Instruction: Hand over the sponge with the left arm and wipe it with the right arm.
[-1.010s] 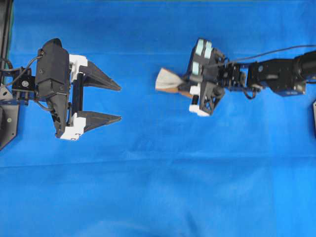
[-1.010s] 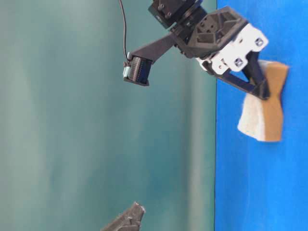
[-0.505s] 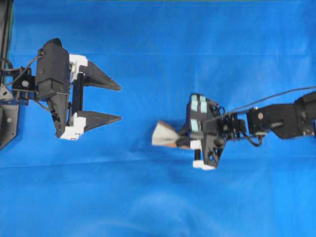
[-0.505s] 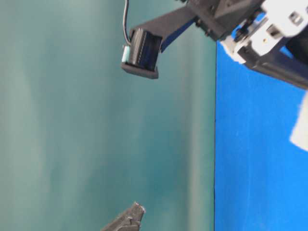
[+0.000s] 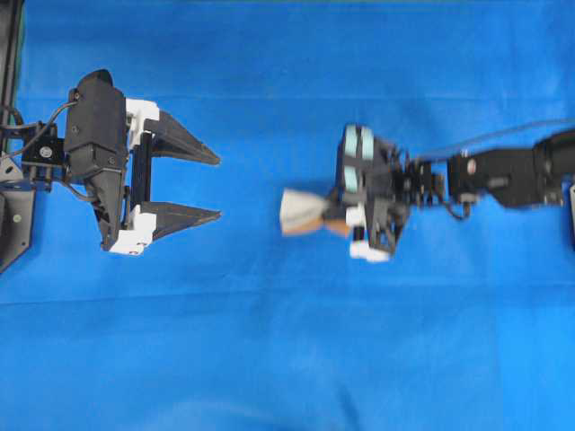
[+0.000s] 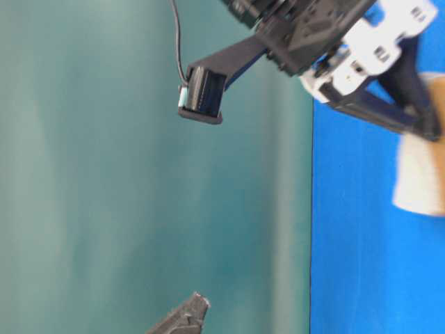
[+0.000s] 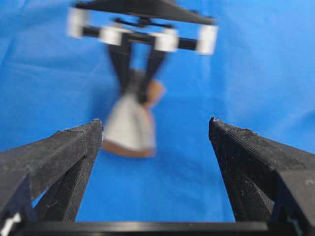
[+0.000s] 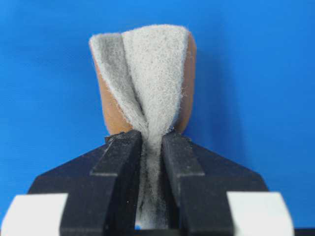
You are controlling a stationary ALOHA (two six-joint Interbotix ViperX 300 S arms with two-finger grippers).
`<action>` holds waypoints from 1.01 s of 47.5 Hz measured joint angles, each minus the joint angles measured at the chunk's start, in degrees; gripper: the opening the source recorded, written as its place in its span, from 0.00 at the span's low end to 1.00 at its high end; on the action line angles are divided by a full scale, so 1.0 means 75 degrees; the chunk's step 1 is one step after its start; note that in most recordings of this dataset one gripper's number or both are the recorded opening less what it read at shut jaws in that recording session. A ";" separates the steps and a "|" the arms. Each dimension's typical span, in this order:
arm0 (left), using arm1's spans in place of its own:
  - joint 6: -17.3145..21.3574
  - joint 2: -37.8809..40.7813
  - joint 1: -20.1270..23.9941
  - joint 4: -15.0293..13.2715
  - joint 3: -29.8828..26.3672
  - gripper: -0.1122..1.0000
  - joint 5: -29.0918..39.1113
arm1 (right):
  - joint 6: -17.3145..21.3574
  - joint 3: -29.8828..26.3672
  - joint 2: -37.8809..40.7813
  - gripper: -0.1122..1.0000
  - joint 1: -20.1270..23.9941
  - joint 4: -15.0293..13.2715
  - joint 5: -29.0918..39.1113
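I see the sponge (image 8: 147, 73) with a fuzzy grey felt face over smooth orange foam, pinched between matt, grainy black plastic fingers (image 8: 118, 167); the blue surface (image 8: 256, 73) looks like smooth cloth.

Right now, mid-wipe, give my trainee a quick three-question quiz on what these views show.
1. True or false: the left gripper is shut on the sponge.
2. Which gripper holds the sponge, and how does the sponge look where it is gripped?
3. Multiple choice: the cloth under both arms is A) green, B) blue, C) white.

Key:
1. False; its jaws stand wide apart with nothing between them.
2. The right gripper; the sponge is pinched in at the grip and flares out beyond the fingertips.
3. B.
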 measured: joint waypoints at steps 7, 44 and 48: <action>0.0000 0.0000 0.0000 0.0000 0.0000 0.88 0.0012 | -0.0211 -0.0012 0.0000 0.27 -0.0715 -0.0281 0.0012; 0.0000 0.0023 0.0000 0.0000 0.0000 0.88 0.0000 | 0.0633 0.0047 0.0000 0.27 0.0938 0.0059 -0.0129; 0.0000 0.0023 0.0000 0.0000 0.0000 0.88 0.0000 | 0.0867 0.0023 0.0000 0.27 0.1406 0.0117 -0.0129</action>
